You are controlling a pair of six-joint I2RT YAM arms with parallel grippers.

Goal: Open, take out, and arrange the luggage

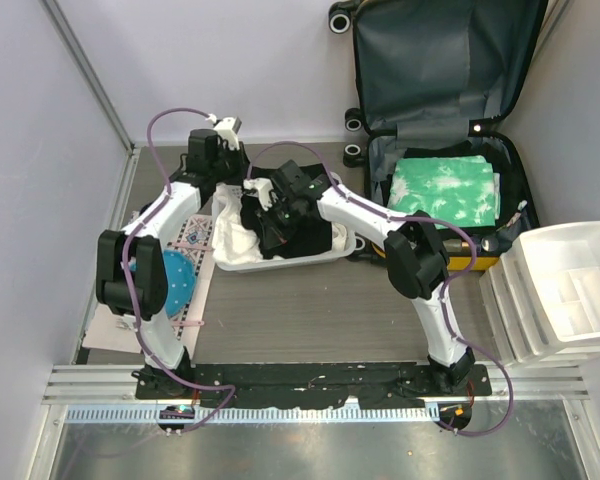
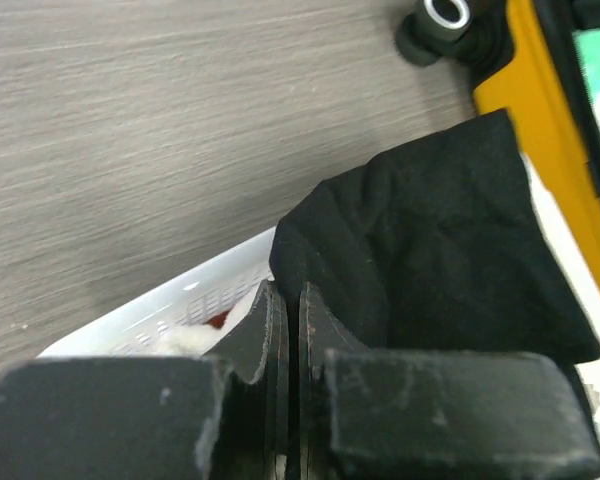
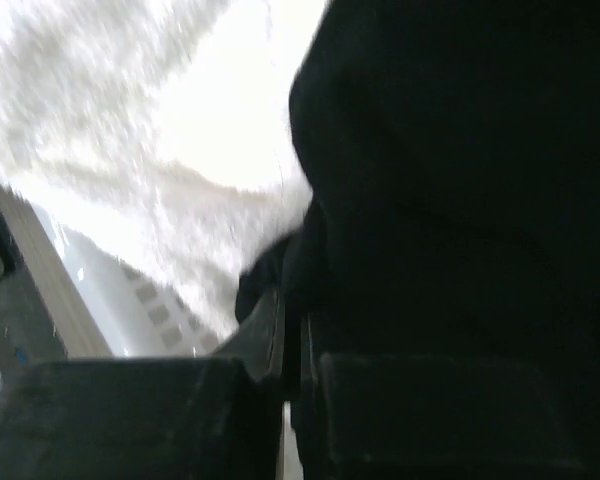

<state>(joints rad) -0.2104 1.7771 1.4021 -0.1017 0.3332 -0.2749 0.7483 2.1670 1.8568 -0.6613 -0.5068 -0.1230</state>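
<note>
Here the luggage (image 1: pixel 442 70) lies open just right of the white basket (image 1: pixel 242 264), at the far right of the counter (image 1: pixel 310 310). Its lid stands up against the back wall, showing the dark grey lining. Its lower half lies flat, with the yellow shell (image 2: pixel 540 150) close to the basket's right end. A folded green-and-white cloth (image 1: pixel 445 190) rests in that lower half.

Inside the basket, a white fluffy cloth (image 1: pixel 235 225) fills the left part and a black garment (image 1: pixel 310 235) is heaped on the right part.

The left pincer (image 2: pixel 285 300) is clenched and grasps a thin fold of the black garment. It hangs over the basket's far left rim, and its wrist view looks across the black garment toward the luggage.

The right pincer (image 3: pixel 285 295) is also clenched. It is down in the middle of the basket, with its tips pressed among the folds of the black garment where it meets the white cloth. Whether a fold is caught between the tips cannot be told.

White drawer bins (image 1: pixel 565 295) stand well right of the basket, in front of the luggage. A blue round thing (image 1: pixel 175 280) lies left of the basket.
</note>
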